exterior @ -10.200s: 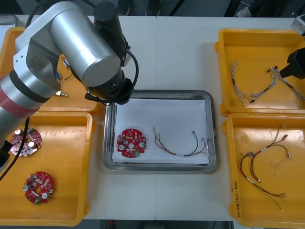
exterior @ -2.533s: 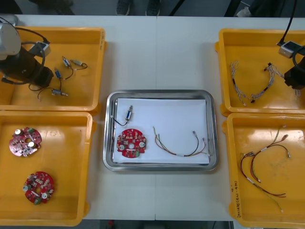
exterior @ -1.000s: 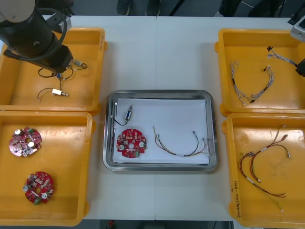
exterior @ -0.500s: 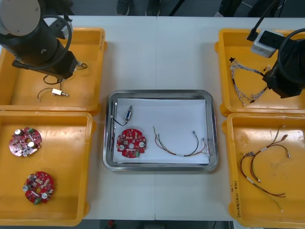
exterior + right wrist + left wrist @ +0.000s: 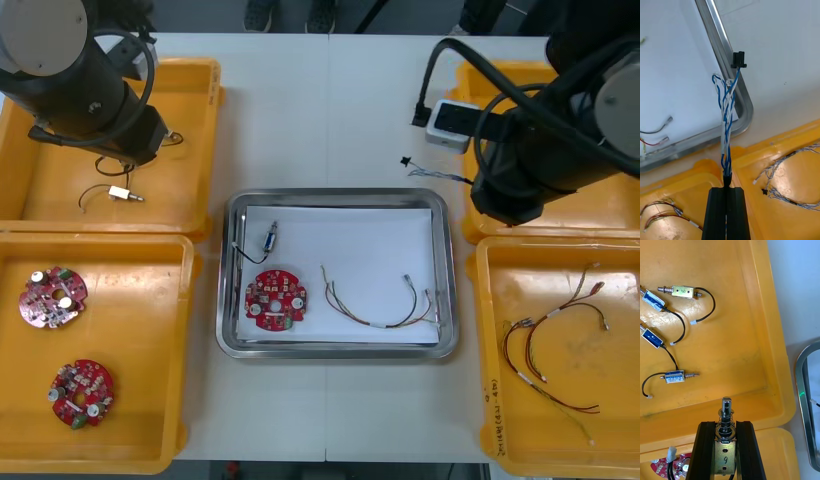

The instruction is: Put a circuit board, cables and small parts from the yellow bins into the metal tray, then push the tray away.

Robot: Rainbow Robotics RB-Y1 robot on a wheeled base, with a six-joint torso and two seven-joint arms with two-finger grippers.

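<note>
1. The right gripper (image 5: 727, 189), clamped on the twisted blue and white cable (image 5: 727, 123), hangs at a corner of the metal tray (image 5: 720, 45); carry the cable's dangling end well inside the rim before letting go.
2. The left gripper (image 5: 725, 424), clamped on a small metal part (image 5: 726, 408), hovers left of the tray.

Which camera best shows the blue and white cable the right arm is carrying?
Right wrist view: the blue and white cable runs full length from the shut right end effector to its black connector. In the front view that stretch shows too, but smaller. The left wrist view faces a yellow bin.
</note>
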